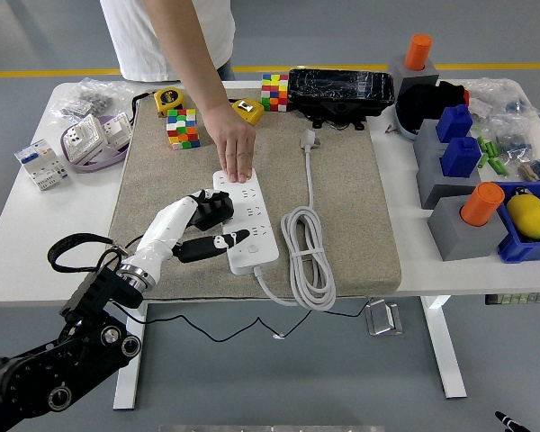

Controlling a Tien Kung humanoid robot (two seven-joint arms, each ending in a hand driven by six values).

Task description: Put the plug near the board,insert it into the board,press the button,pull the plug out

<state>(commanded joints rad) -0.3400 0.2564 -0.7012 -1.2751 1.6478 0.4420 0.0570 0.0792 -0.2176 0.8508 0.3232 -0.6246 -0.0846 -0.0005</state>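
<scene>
Head view: the left hand (207,223) is gripping the black plug (216,207) at the left edge of the white board (247,225), seemingly touching its sockets. A person's hand (236,153) is pressing down the board's far end on the mat (342,216).

I'm looking into a lab or workshop test bay: grey floor with a yellow line (342,67), a white table (36,243) crowded with parts bins (522,247), fixture blocks (463,229) and bagged components (513,99).
</scene>
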